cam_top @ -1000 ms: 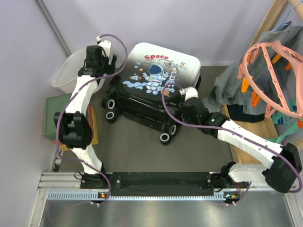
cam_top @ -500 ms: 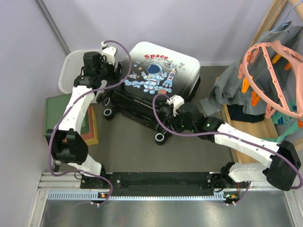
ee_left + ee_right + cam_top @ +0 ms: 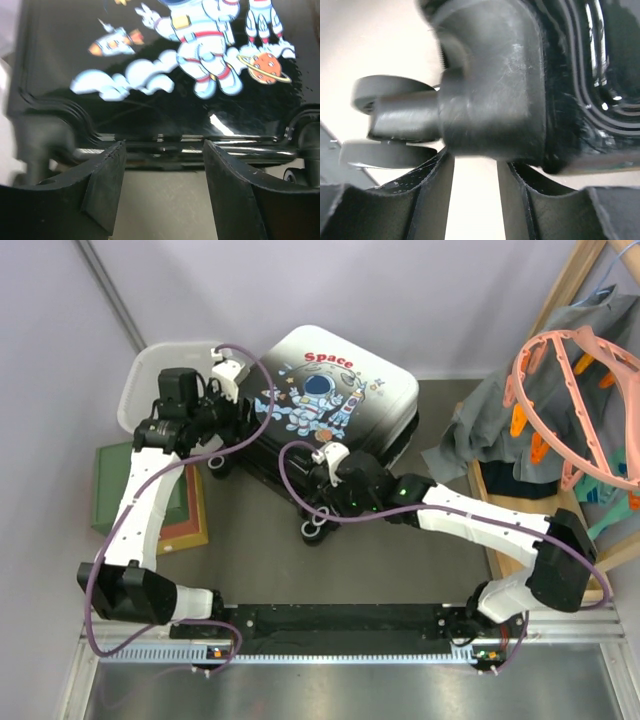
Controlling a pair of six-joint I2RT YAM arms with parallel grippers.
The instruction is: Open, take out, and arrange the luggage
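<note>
White-to-black hard-shell wheeled suitcase [image 3: 335, 390], printed with a cartoon astronaut and the red word "Space", lying print-side up on the dark grey desk [image 3: 250, 560] toward its far middle, between the two arms. The white fades into glossy black toward the wheeled end, where the ribbed lower half and black wheels project. The two halves appear to lie together, so the case is judged not yet opened.

Left tool [image 3: 165, 165]: set at the left, wheel-end edge of the suitcase, with its black fingers [image 3: 105, 185] spread and nothing between them. The seam [image 3: 165, 145] between the shell halves lies just beyond the tips, a placement that suits catching that edge to part the halves.

Right tool [image 3: 475, 170]: at the near corner of the case, fingers parted with pale floor showing through the gap. The grey moulded wheel housing [image 3: 490, 85] and its twin black wheel [image 3: 395, 125] sit right at the fingertips. Whether the tips touch the housing cannot be told. This position is judged to steady or turn the case while the other arm works the seam.

Surroundings: a white perforated plastic basket [image 3: 140, 380] and green-topped stacked boxes [image 3: 115, 485] lie left of the case, and pink plastic hangers [image 3: 575, 390] with grey clothing stand well apart at right
</note>
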